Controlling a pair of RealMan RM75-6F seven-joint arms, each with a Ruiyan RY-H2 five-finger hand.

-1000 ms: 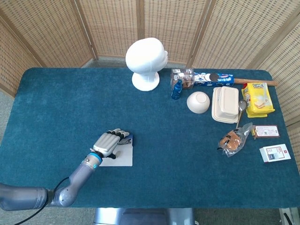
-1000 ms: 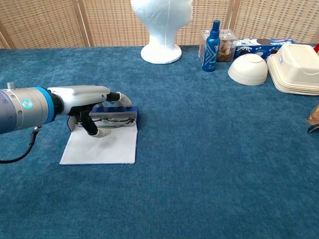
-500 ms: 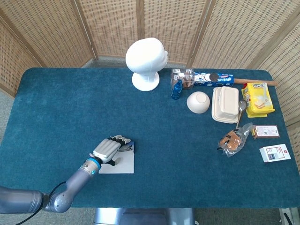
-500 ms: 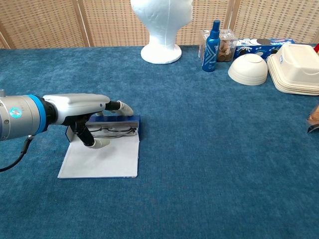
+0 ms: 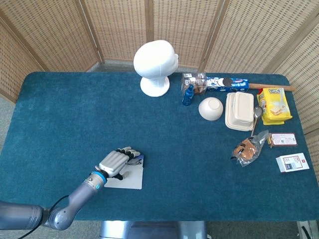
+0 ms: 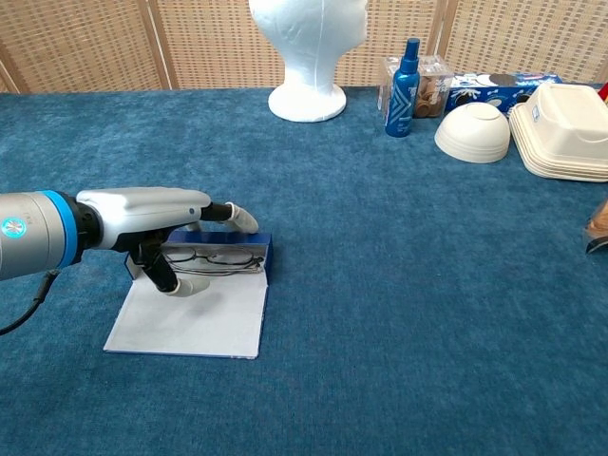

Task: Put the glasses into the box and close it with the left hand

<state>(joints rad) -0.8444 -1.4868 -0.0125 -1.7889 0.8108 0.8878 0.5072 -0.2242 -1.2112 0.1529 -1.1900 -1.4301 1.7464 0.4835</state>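
Left robot hand [image 6: 161, 214] is dragging the open box nearer by its back edge; the white lid [image 6: 190, 318] should be lifted and folded over the box [image 6: 249, 249].

A long table [image 5: 60, 109] covered in deep teal carpet-like cloth is filling most of the room ahead of me, its corners rounded. Behind it, a folding screen [image 5: 119, 30] of woven tan wicker panels in light wooden frames is standing in a zigzag and wrapping round both ends of the table. Pale grey floor [image 5: 6, 107] is showing in a narrow strip at the left edge and beneath the near side. Soft, even light is falling across the cloth, casting only faint shadows.
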